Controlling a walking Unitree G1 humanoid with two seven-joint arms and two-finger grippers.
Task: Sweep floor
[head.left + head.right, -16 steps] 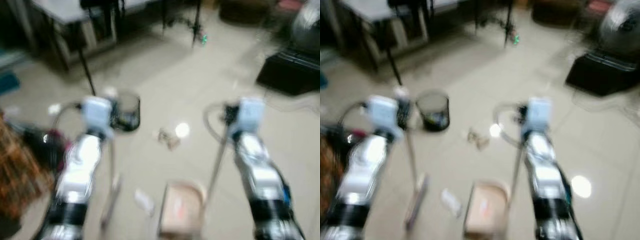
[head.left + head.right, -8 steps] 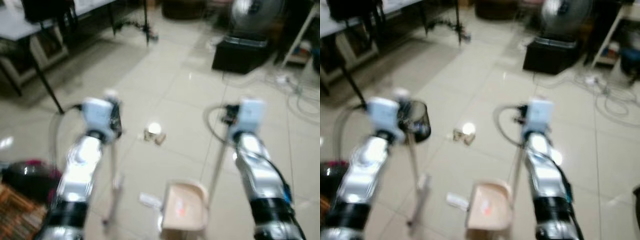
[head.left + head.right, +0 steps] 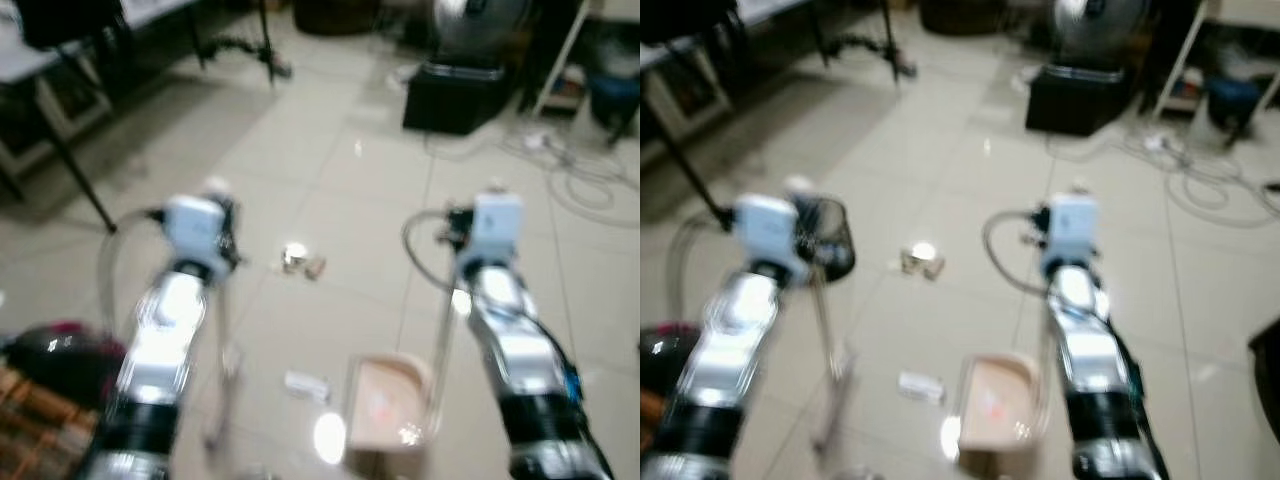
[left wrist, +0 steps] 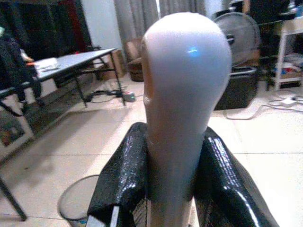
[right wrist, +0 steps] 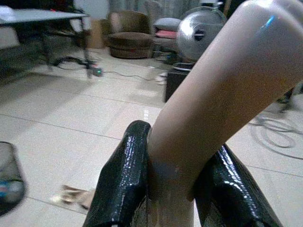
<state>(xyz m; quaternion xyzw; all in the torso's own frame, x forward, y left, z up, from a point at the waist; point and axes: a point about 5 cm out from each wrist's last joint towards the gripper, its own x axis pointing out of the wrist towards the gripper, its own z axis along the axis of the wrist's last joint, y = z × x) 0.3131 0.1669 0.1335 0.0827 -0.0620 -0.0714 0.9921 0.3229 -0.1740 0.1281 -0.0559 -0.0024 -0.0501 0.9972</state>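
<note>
The broom point(image 3: 825, 340) stands in the lower left of the right eye frame, its thin pale pole running down to a head that rests on the floor tiles point(image 3: 940, 190). The left gripper point(image 4: 168, 184) has its two black fingers point(image 4: 120, 177) pressed tight against either side of the rounded top of the pole, so it is clamped on the broom handle. The dustpan point(image 3: 995, 410) sits low in the middle of the frame, pink and open-mouthed, with its upright handle rising at its right side; the right gripper point(image 5: 170, 189) is closed round the curved upper end of that handle.

Both tools look light, stiff and smooth-skinned. The glossy plastic could well turn or slide between the pads, so a hold high on the pole gives reach but little leverage; I judge short, gentle strokes safer than hard pushes.

The litter lies between the tools and beyond: a small white scrap point(image 3: 921, 385) just left of the dustpan, and a crumpled brownish wrapper point(image 3: 920, 262) farther up the centre. A dark mesh waste bin point(image 3: 828, 238) stands just behind the left wrist. At the upper right are a black box point(image 3: 1078, 98) with a fan on it and loose cables point(image 3: 1210, 185) across the tiles; a table leg point(image 3: 685, 170) crosses the upper left
</note>
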